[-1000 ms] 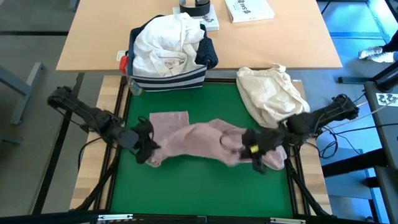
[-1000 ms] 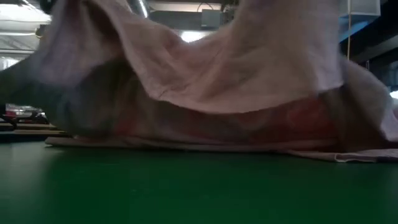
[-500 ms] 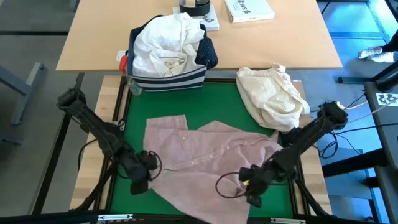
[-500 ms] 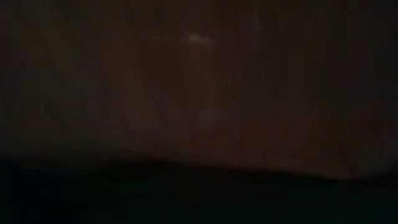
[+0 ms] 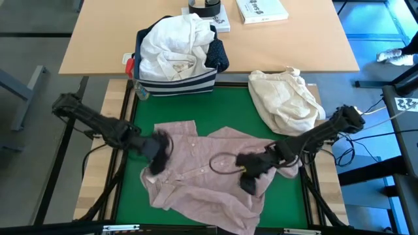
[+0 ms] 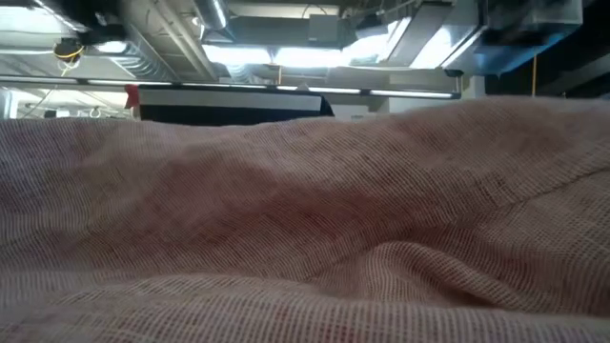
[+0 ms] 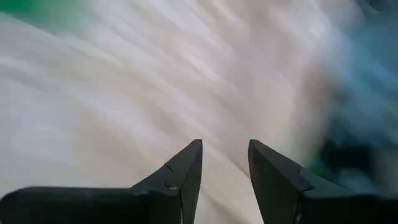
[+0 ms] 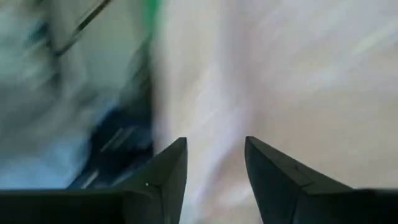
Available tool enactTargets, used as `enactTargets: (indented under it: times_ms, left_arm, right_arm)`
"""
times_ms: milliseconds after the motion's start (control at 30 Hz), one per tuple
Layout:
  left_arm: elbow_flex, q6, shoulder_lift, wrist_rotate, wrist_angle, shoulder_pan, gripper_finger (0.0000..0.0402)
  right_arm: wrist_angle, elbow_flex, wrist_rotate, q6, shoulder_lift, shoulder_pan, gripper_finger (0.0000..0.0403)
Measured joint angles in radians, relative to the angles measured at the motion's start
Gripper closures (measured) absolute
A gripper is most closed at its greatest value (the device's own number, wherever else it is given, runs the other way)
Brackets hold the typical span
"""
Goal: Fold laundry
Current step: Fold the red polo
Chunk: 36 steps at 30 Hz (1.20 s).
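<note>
- The pale pink top (image 5: 202, 179) lies spread and rumpled across the near half of the green mat (image 5: 225, 111), its near edge hanging over the mat's near border; in the low view its weave (image 6: 305, 219) fills about the lower two thirds of the picture.
- The left gripper (image 5: 157, 153) sits over the top's left part, and in the left wrist view its jaws stand apart with a clear gap between the fingers (image 7: 183, 171), holding nothing, pink cloth blurred beyond them.
- The right gripper (image 5: 250, 171) sits over the top's right part, with a dark cable looping beside it; in the right wrist view its jaws are likewise parted and empty above the cloth.
- A white shirt (image 5: 171, 44) is heaped in the navy bin with white stripes (image 5: 176, 81) at the mat's far left edge, with a bit of navy dotted fabric (image 5: 221, 57) at its right.
- A cream-beige cloth bundle (image 5: 284, 98) rests on the mat's far right corner.
- Beyond, a wooden counter (image 5: 104, 39) carries a book (image 5: 261, 9).
</note>
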Motion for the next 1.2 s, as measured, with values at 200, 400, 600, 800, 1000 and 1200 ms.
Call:
enactTargets:
  times_ms: [200, 400, 600, 800, 1000, 1200]
  left_arm:
    - [-0.119, -0.068, 0.028, -0.322, 0.049, 0.176, 0.0276]
    - [-0.323, 0.015, 0.095, -0.107, 0.292, 0.379, 0.0278]
    - [-0.472, 0.054, 0.158, 0.015, 0.549, 0.539, 0.0294]
    - [-0.534, 0.163, 0.247, 0.068, 0.626, 0.647, 0.0308]
    - [-0.543, 0.276, 0.268, -0.228, 0.659, 0.732, 0.0316]
    - [-0.546, 0.372, 0.267, -0.373, 0.692, 0.843, 0.0318]
  right_arm:
    - [-0.006, -0.057, 0.425, 0.062, 0.032, -0.018, 0.0241]
    - [0.007, -0.119, 0.476, 0.17, 0.071, -0.017, 0.024]
    - [0.006, -0.125, 0.431, 0.192, 0.132, -0.017, 0.024]
    - [0.012, -0.125, 0.408, 0.189, 0.189, -0.017, 0.024]
    - [0.04, -0.125, 0.394, 0.184, 0.272, -0.017, 0.024]
    - [0.057, -0.125, 0.35, 0.183, 0.34, -0.016, 0.024]
